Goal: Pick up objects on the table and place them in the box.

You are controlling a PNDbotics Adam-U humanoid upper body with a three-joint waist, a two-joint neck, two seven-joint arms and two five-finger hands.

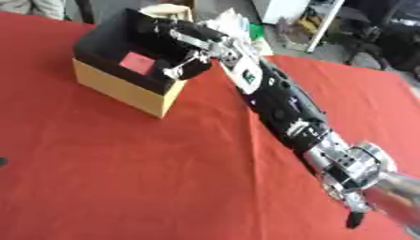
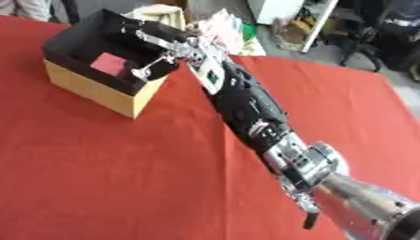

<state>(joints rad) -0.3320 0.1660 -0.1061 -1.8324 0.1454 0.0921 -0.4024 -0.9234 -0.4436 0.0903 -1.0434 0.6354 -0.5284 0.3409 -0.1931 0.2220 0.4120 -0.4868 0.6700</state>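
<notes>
A box [image 1: 123,89] with tan outer walls and a black inside stands on the red table at the upper left. A flat pink object [image 2: 108,63] lies inside it. My right arm stretches from the lower right corner across the table, and my right hand [image 1: 187,41] hangs over the box's right side. Its fingers [image 1: 176,70] are spread and reach down into the opening, next to the pink object, with nothing held between them. My left hand does not show.
The red tablecloth [image 1: 123,164] covers the table around the box. Beyond the far edge lie white and green things [image 1: 246,26], with white furniture and a dark chair [image 2: 386,33] behind. A small dark shape [image 1: 3,161] touches the left edge.
</notes>
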